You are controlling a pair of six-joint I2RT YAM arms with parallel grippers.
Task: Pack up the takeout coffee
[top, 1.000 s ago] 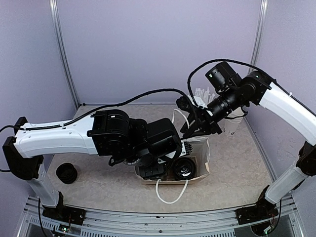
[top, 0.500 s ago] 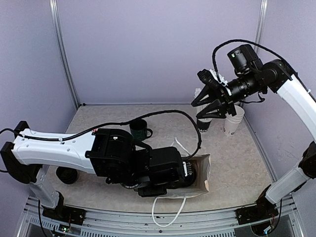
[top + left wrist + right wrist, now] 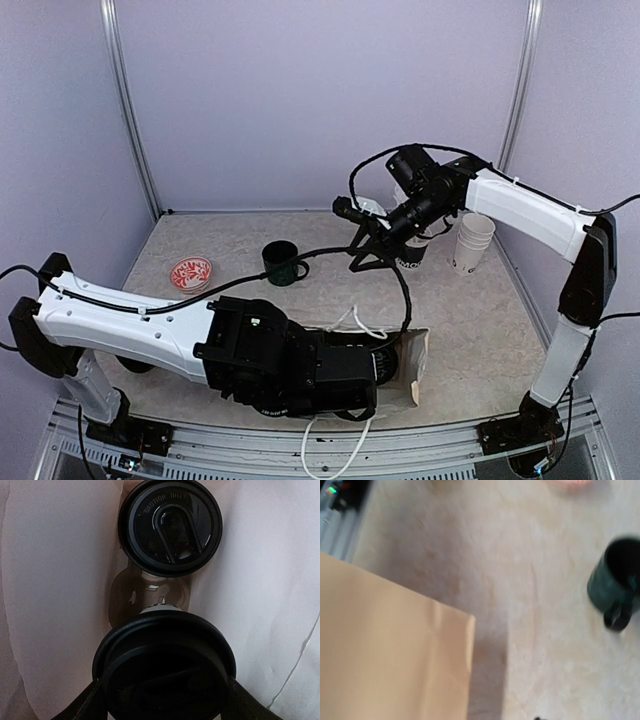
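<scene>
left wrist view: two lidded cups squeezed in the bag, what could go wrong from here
1. The near cup in the left gripper sits almost against the far cup; lowering it crooked could tip one or pop a lid.
2. The walls of the paper bag press close, so withdrawing may drag the bag over.
3. The right gripper hangs open beside a third lettered cup and might bump it.

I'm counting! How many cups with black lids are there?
2: far cup and nearer cup in the bag, the nearer in the left gripper. More may be hidden.
</scene>
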